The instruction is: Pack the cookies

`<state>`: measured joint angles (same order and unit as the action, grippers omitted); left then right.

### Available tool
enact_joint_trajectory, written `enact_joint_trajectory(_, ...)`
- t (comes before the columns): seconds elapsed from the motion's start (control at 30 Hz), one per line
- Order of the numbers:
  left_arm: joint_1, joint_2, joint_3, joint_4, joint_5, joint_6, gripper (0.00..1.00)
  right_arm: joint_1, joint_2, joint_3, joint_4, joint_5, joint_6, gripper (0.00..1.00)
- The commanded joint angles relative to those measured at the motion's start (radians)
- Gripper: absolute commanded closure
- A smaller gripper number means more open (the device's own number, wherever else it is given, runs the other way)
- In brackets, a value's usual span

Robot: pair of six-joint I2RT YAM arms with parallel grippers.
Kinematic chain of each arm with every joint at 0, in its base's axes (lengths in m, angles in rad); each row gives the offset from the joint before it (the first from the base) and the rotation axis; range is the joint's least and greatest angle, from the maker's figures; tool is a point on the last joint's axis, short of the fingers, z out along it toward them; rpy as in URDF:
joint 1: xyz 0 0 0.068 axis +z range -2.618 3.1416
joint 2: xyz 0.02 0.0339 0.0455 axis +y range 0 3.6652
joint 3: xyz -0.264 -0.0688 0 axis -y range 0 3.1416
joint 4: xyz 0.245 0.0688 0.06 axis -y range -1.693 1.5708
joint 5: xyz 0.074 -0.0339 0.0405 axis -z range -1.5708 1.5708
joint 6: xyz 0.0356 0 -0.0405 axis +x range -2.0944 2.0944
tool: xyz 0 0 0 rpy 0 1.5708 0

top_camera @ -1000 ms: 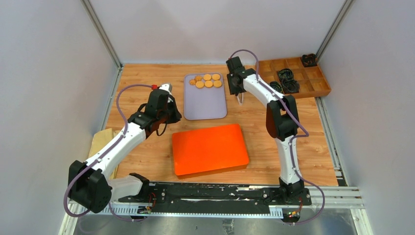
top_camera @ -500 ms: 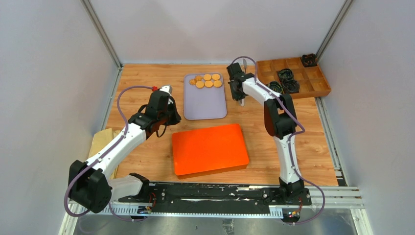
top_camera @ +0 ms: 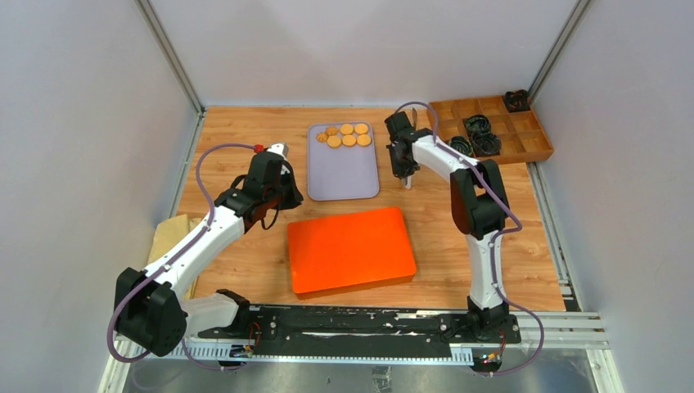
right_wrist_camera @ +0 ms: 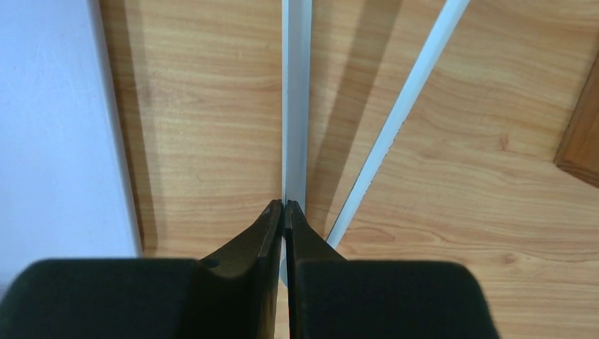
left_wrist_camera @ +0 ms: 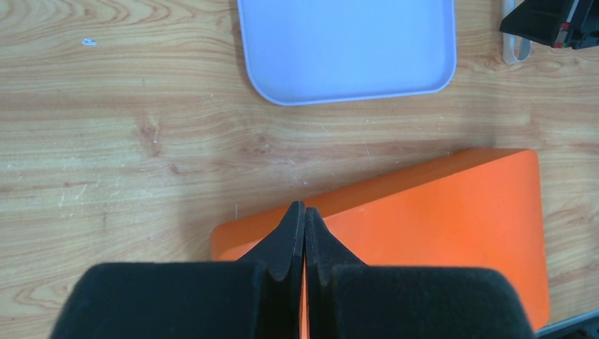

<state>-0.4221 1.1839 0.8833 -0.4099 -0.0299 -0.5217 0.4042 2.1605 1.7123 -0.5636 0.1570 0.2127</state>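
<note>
We hold the right tool (right_wrist_camera: 284, 207) closed on white tongs (right_wrist_camera: 295, 85) beside the tray (top_camera: 344, 176), lowering them to the table. The left tool (left_wrist_camera: 304, 212) is closed and empty.

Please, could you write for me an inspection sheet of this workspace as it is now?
Surface: wooden table, no spills seen.
Job's things: cookies at the far end of the lilac tray; orange box closed.
Clutter: black ruffled items in the divided wooden tray; tan item at the left edge.
End effectors: left end effector shut, empty, over the box's edge; right end effector shut on white tongs.
Cables: purple cable along each arm, no snag seen.
Surroundings: grey walls on three sides.
</note>
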Motion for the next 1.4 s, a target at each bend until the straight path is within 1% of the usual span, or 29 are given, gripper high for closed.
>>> enact_joint_trajectory(0.0,-0.003,-0.013,-0.009,-0.003,0.001,0.02,1.0,-0.01,-0.098,-0.039,-0.016,-0.06,0.031,0.9)
enact_joint_trajectory(0.1,-0.003,-0.013,-0.007,-0.002,0.006,0.02,1.0,-0.011,-0.114,-0.039,-0.025,-0.077,0.035,0.87)
enact_joint_trajectory(0.17,-0.003,-0.013,-0.007,0.0,0.01,0.02,1.0,-0.013,-0.121,-0.038,-0.041,-0.073,0.039,0.81)
enact_joint_trajectory(0.2,-0.003,-0.013,-0.007,0.0,0.01,0.021,1.0,-0.013,-0.123,-0.037,-0.047,-0.069,0.042,0.72)
enact_joint_trajectory(0.23,-0.003,-0.013,-0.007,0.0,0.009,0.021,1.0,-0.013,-0.125,-0.037,-0.053,-0.064,0.045,0.61)
enact_joint_trajectory(0.27,-0.003,-0.013,-0.007,-0.001,0.009,0.021,1.0,-0.013,-0.127,-0.039,-0.056,-0.064,0.046,0.52)
enact_joint_trajectory(0.3,-0.003,-0.013,-0.007,-0.001,0.01,0.022,1.0,-0.013,-0.129,-0.04,-0.056,-0.068,0.044,0.47)
enact_joint_trajectory(0.4,-0.003,-0.012,-0.009,0.0,0.013,0.022,1.0,-0.014,-0.128,-0.036,-0.066,-0.081,0.045,0.41)
enact_joint_trajectory(0.5,-0.003,-0.014,-0.01,-0.002,0.011,0.022,1.0,-0.01,-0.151,-0.047,-0.069,-0.064,0.051,0.41)
enact_joint_trajectory(0.6,-0.003,-0.019,-0.01,-0.007,0.006,0.022,1.0,0.005,-0.216,-0.075,-0.066,-0.026,0.034,0.45)
enact_joint_trajectory(0.67,-0.003,-0.026,-0.01,-0.008,0.005,0.023,1.0,0.031,-0.299,-0.115,-0.068,0.023,0.007,0.51)
enact_joint_trajectory(0.73,-0.003,-0.03,-0.001,-0.01,-0.005,0.029,1.0,0.068,-0.381,-0.162,-0.069,0.057,-0.012,0.63)
enact_joint_trajectory(0.83,-0.002,-0.019,0.066,-0.042,-0.033,0.045,1.0,0.136,-0.502,-0.24,-0.067,0.095,-0.037,0.85)
enact_joint_trajectory(0.87,0.004,-0.008,0.101,-0.049,-0.013,0.052,1.0,0.158,-0.536,-0.263,-0.069,0.097,-0.042,0.91)
enact_joint_trajectory(0.93,0.021,0.02,0.182,-0.058,0.057,0.049,1.0,0.198,-0.606,-0.305,-0.087,0.071,-0.051,0.98)
enact_joint_trajectory(1.0,0.024,0.051,0.272,-0.089,0.065,0.05,1.0,0.262,-0.681,-0.362,-0.089,0.052,-0.063,0.99)
enact_joint_trajectory(1.1,0.043,0.064,0.382,-0.13,0.017,0.032,1.0,0.362,-0.794,-0.458,-0.082,0.034,-0.091,0.99)
enact_joint_trajectory(1.2,0.129,0.039,0.417,-0.095,0.14,-0.03,1.0,0.458,-0.895,-0.54,-0.081,-0.056,-0.09,0.98)
enact_joint_trajectory(1.23,0.153,0.027,0.426,-0.091,0.151,-0.04,1.0,0.478,-0.925,-0.564,-0.081,-0.091,-0.082,0.98)
enact_joint_trajectory(1.37,0.222,-0.015,0.465,-0.122,0.127,-0.04,1.0,0.573,-1.003,-0.641,-0.075,-0.245,-0.052,1.0)
